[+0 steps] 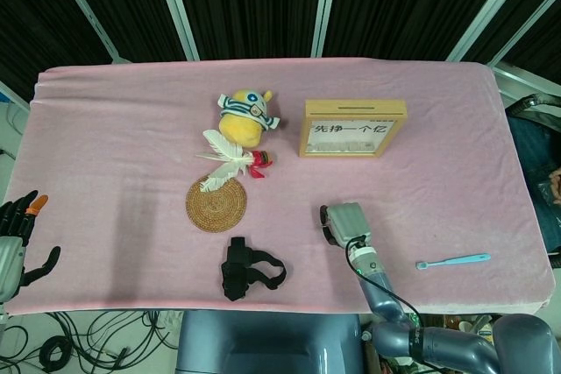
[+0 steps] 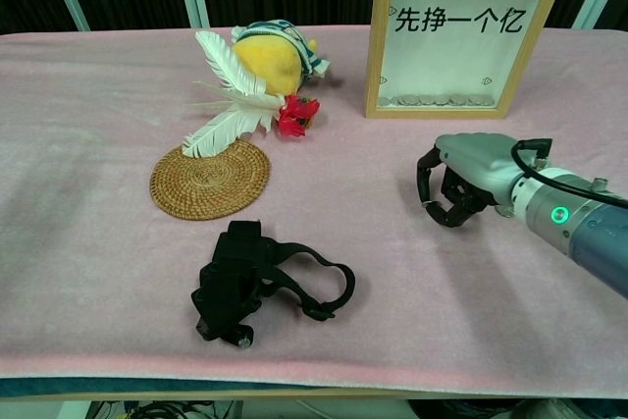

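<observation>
The right hand (image 2: 461, 183) is being held low over the pink-covered bench (image 1: 123, 129) in the lower right of the chest view, its fingers (image 2: 428, 182) curled inward with a small silver coin between their tips. It is poised just below the wooden coin frame (image 2: 465, 34), which is standing upright in the upper right of that view, near the hand but apart from it. The step is judged to be a carry, with the coin already grasped. For the coin to be put in, the fingers would need to be kept closed on it and the hand brought to the frame's top slot. The left hand (image 1: 16, 238) is being kept at the lower left edge of the head view, off the bench, fingers spread and empty. A black strap device (image 2: 257, 284), a woven coaster (image 2: 209, 179), a white feather (image 2: 231, 95), a yellow plush toy (image 2: 271, 58) and a blue toothbrush (image 1: 453, 261) are lying untouched.
</observation>
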Controlling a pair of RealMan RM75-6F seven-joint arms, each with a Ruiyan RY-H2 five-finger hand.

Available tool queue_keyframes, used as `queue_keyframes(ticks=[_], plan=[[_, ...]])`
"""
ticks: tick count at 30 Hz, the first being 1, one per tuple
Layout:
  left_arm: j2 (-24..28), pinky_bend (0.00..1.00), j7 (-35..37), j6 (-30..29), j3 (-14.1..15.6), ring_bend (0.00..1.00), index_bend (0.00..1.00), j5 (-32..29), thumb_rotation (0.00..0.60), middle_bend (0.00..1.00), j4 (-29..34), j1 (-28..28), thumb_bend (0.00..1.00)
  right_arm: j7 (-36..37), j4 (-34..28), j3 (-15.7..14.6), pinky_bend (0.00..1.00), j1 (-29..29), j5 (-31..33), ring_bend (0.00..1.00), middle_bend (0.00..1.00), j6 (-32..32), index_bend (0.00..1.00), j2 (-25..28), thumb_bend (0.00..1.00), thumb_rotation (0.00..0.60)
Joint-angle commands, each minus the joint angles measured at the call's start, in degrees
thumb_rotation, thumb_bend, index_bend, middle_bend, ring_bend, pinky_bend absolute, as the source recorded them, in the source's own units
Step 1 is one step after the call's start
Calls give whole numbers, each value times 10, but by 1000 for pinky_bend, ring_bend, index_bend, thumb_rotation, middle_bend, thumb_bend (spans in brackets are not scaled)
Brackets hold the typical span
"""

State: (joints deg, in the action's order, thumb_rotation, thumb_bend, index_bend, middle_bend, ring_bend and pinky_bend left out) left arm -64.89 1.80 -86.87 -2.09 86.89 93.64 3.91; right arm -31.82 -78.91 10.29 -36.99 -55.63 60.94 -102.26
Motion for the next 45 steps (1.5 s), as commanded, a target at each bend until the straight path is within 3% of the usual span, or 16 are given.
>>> queue_keyframes(ticks=[1,18,25,32,36,45], plan=[[0,0,0,0,0,0,62,0,600,4,0,0,355,-1,-2,0,984,0,0,959,928,0,531,2,386,600],[1,0,1,-1,0,0,62,-2,600,4,1,-2,355,7,-1,1,983,0,-3,961,932,-1,665,0,460,600],[1,0,4,0,0,0,62,-2,600,4,1,-2,355,19,-41,19,983,2,-27,961,932,25,685,28,415,600],[2,0,6,2,0,0,62,-5,600,4,1,-2,355,-7,-177,57,981,15,-40,960,932,80,699,126,370,600],[2,0,5,6,0,0,62,-7,600,4,2,-1,355,-34,-249,96,981,11,-25,960,932,96,706,191,370,600],[3,0,5,10,-4,0,62,-20,600,4,6,-1,355,-104,-302,196,980,-51,94,959,930,71,709,289,369,600]])
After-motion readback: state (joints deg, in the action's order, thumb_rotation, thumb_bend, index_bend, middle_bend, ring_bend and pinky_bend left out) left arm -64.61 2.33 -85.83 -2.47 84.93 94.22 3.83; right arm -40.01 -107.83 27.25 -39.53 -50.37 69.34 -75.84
